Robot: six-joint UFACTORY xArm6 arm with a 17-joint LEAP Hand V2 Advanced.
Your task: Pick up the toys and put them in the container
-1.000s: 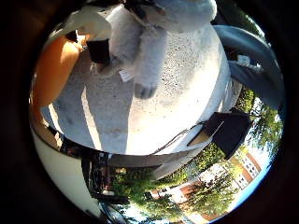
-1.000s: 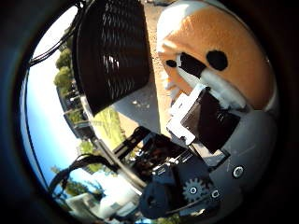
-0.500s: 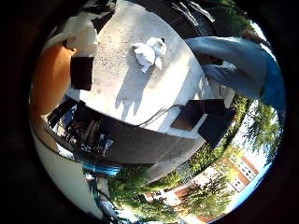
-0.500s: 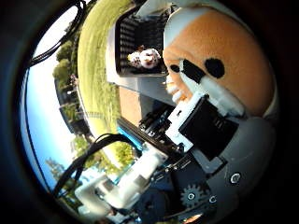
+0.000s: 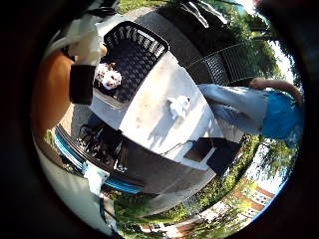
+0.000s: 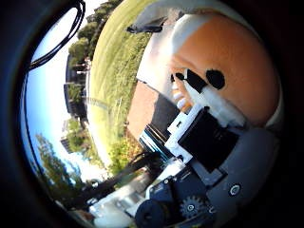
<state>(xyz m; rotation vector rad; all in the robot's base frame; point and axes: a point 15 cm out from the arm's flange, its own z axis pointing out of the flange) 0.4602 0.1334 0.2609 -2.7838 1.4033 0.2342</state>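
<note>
An orange and white plush toy (image 6: 232, 80) with black spots fills the space in front of my palm. My hand (image 6: 204, 142) is shut on it, its white and black fingers curled across the plush. Far below stands a grey table (image 5: 149, 124). On its middle lies a small white plush toy (image 5: 178, 105). A black slatted basket (image 5: 144, 37) stands at one end of the table, and a white toy with dark spots (image 5: 110, 78) lies inside it.
A person in a blue top and grey trousers (image 5: 249, 107) stands beside the table. Black flat items (image 5: 214, 154) sit at the table's edge. Gear and blue-trimmed equipment (image 5: 99, 144) lie under it. A black metal bench (image 5: 234, 59) and grass surround the area.
The hand has risen well away from the table with the orange plush still held. The table and white toy look much smaller, and the basket has come into view.
</note>
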